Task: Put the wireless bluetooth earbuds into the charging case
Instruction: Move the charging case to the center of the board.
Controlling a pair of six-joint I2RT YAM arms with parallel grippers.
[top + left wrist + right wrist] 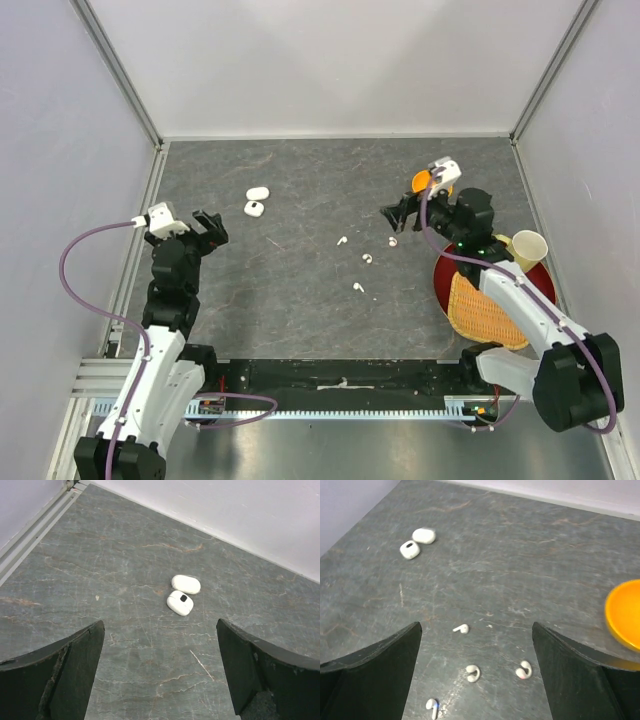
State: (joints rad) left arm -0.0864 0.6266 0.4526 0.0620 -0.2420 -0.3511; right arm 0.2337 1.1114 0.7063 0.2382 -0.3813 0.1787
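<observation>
White earbuds loose — right arm nearer

Top: four earbuds [358, 287] lie scattered just left of the right gripper [393, 218]; cases [254, 209] lie nearer the left gripper [215, 228].
Left wrist: jaws wide, empty — cases ahead.
Right wrist: jaws wide, empty, earbuds directly ahead.

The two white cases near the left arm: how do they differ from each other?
The marked case has a small dark patch on top; the plain case is all white. The plain case lies farther back on the table, the marked case just in front of it. Both are white, rounded, pill-shaped, alike in size, lying close together.
</observation>
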